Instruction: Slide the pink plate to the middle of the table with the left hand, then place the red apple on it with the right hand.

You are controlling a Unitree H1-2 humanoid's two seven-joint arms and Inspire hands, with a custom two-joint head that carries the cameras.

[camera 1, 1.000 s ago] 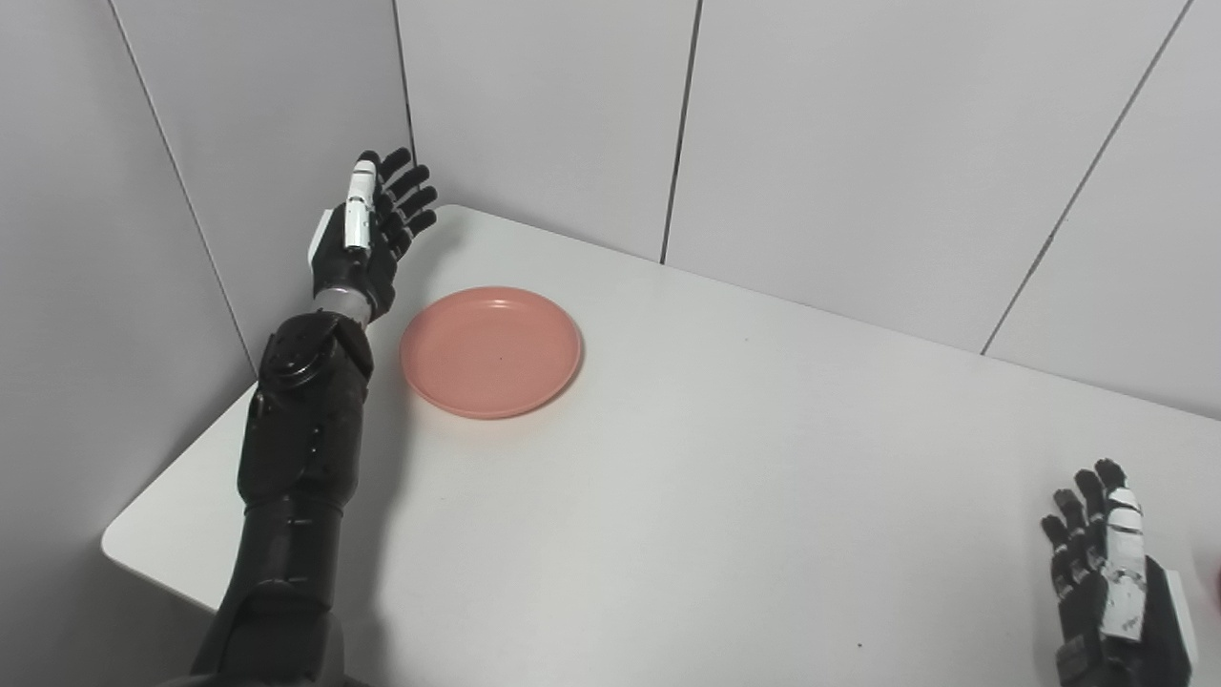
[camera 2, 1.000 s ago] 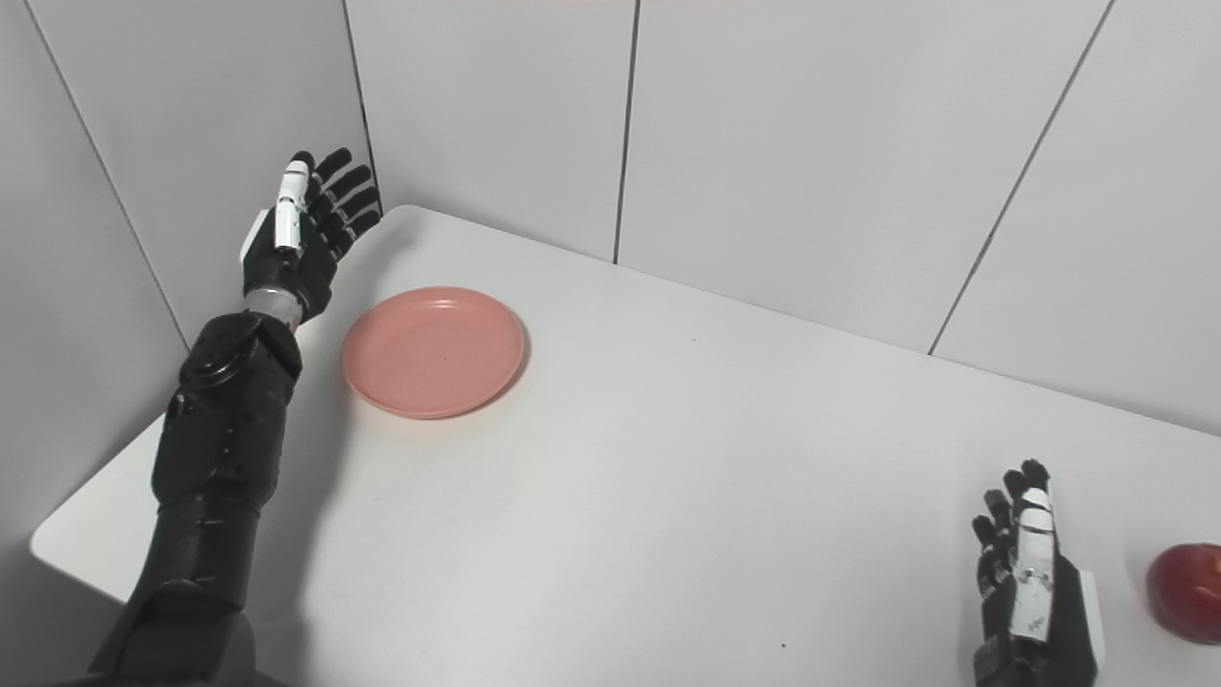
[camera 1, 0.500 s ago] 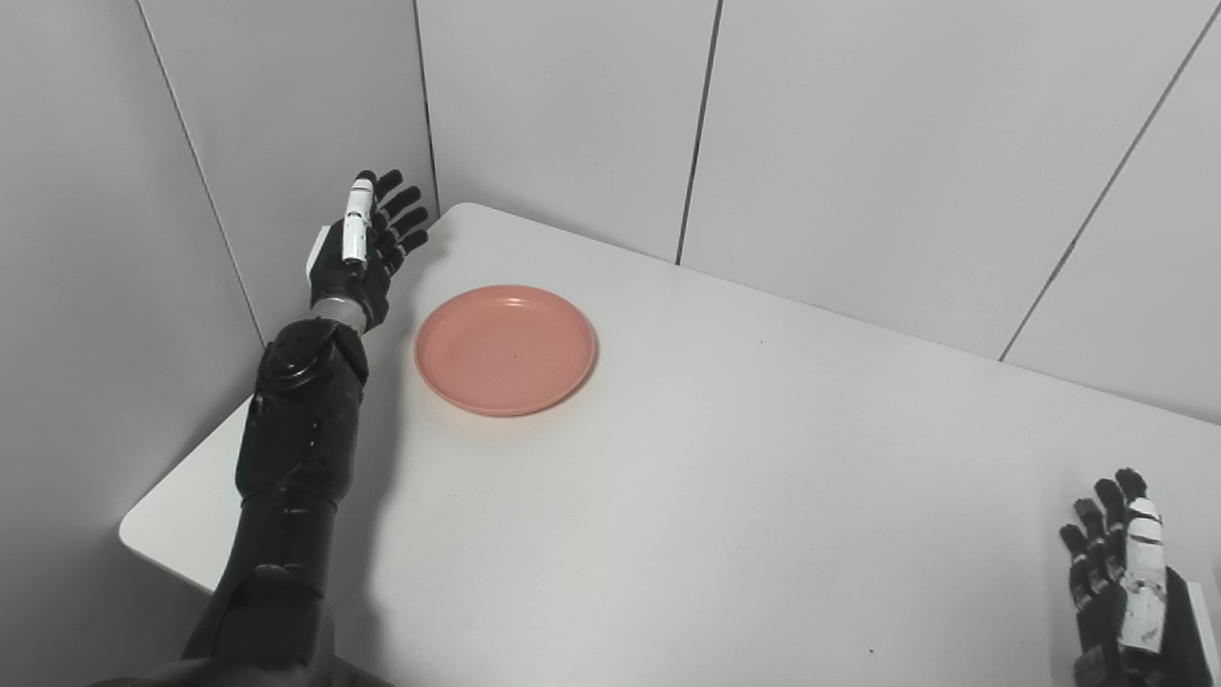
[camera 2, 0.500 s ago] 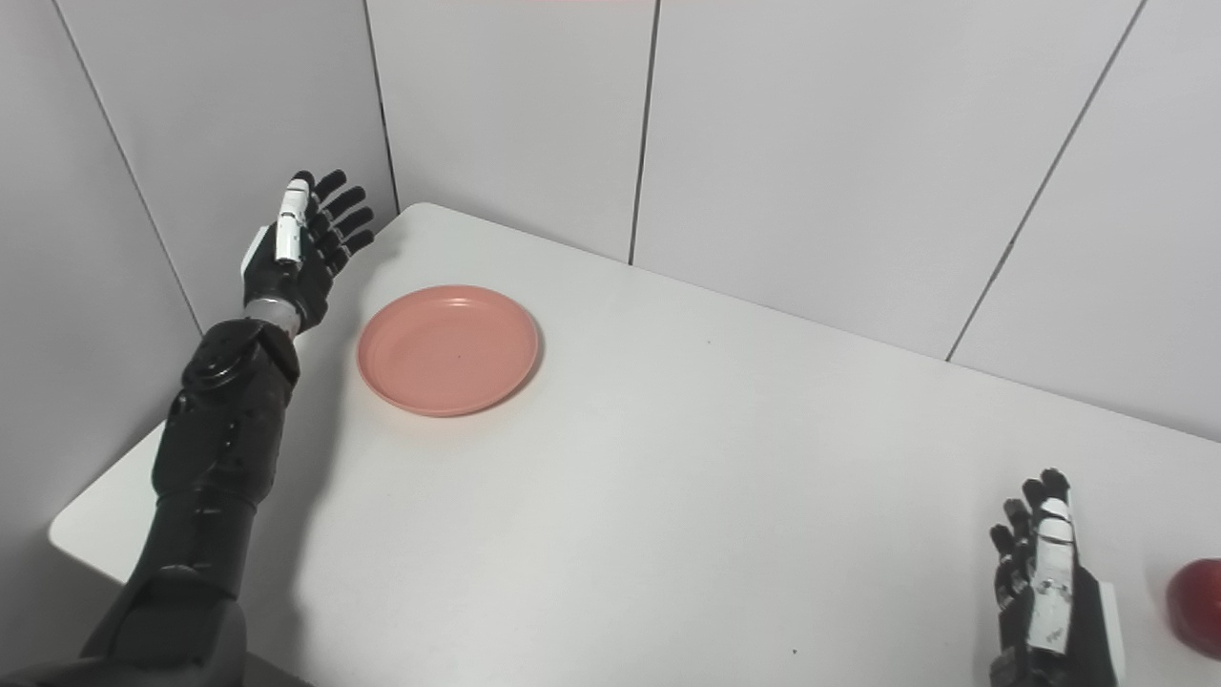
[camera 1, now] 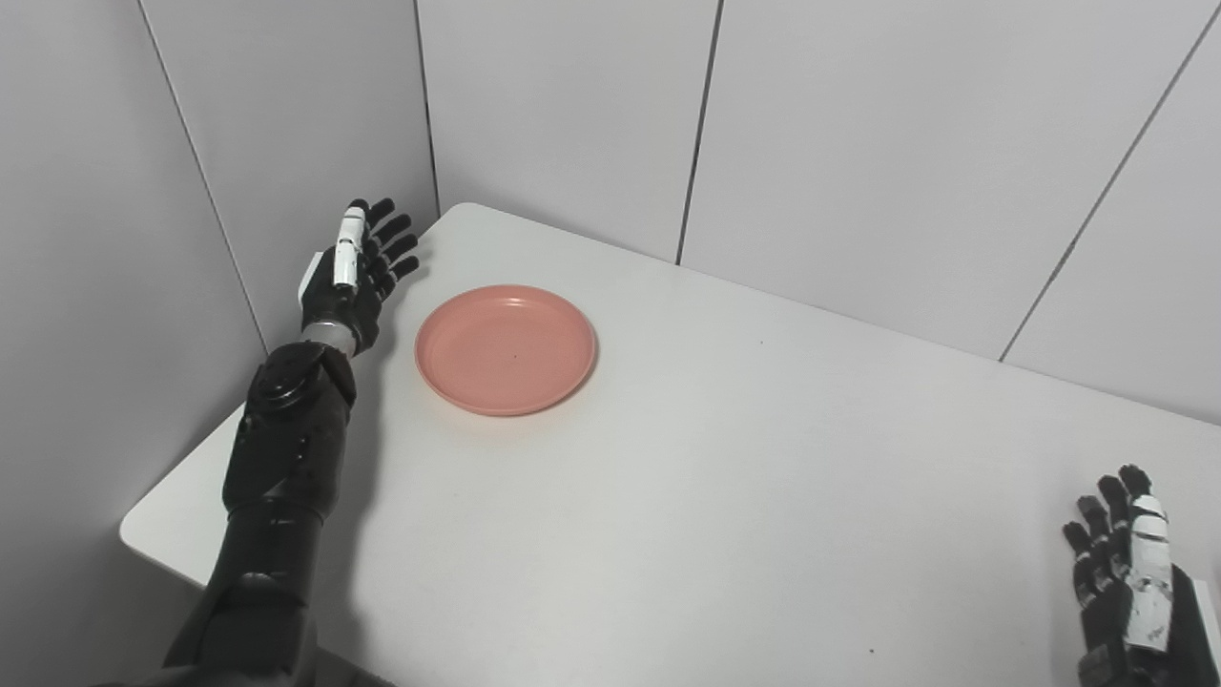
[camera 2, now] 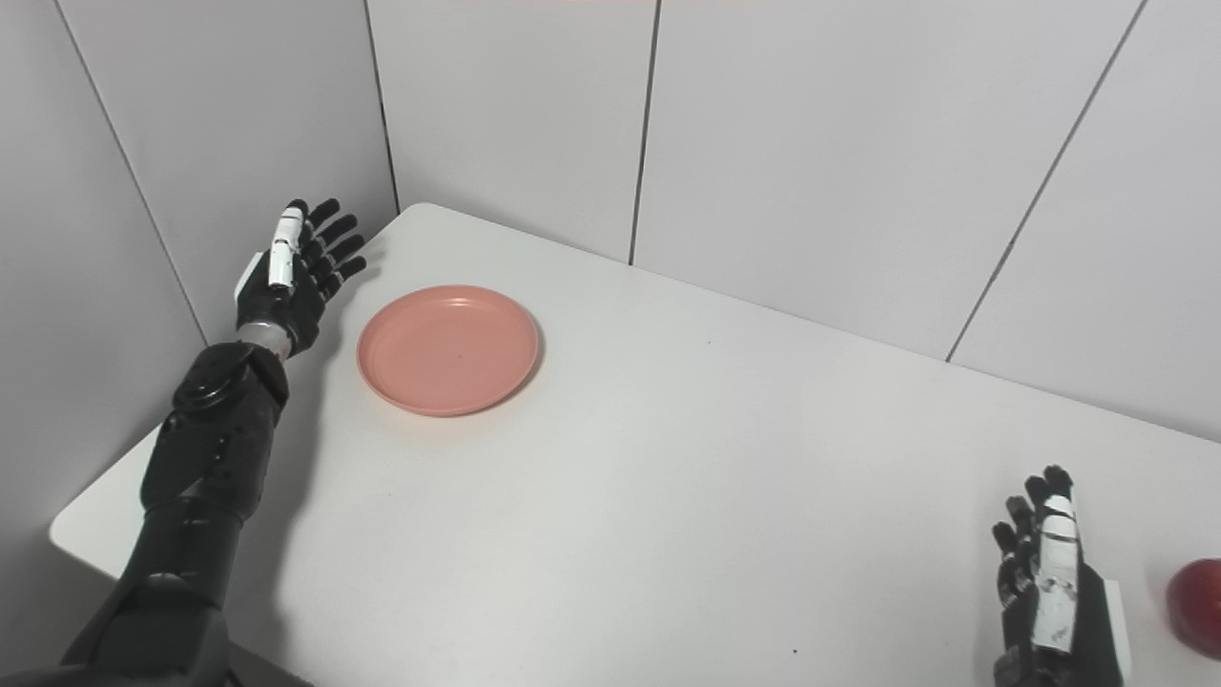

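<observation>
Left hand: the left hand (camera 1: 345, 281) is raised at the table's left edge, near the far left corner, fingers spread and extended, holding nothing. It is just beside the plate and not touching it.
Left arm: the black left arm (camera 1: 281, 458) comes up from the bottom left along the table's left edge.
Right hand: the right hand (camera 2: 1051, 592) sits low at the bottom right, fingers extended and apart, empty. Whether it rests on the table cannot be told.
Pink plate: the pink plate (camera 1: 506, 348) is round and shallow with a low raised rim, plain salmon pink and bare. It lies flat on the table's far left part, to the right of the left hand and well apart from the right hand.
Red apple: the red apple (camera 2: 1197, 606) lies on the table at the right edge of the right eye view, just to the right of the right hand and not touching it.
Table: the white table (camera 1: 725, 477) has a rounded corner at the left; open surface lies between plate and apple.
Walls: pale grey wall panels (camera 1: 858, 143) with dark seams stand close behind and to the left of the table.
Cut off: the apple is only partly in the right eye view and not in the left eye view. The right hand's wrist is cut by the bottom edge.
</observation>
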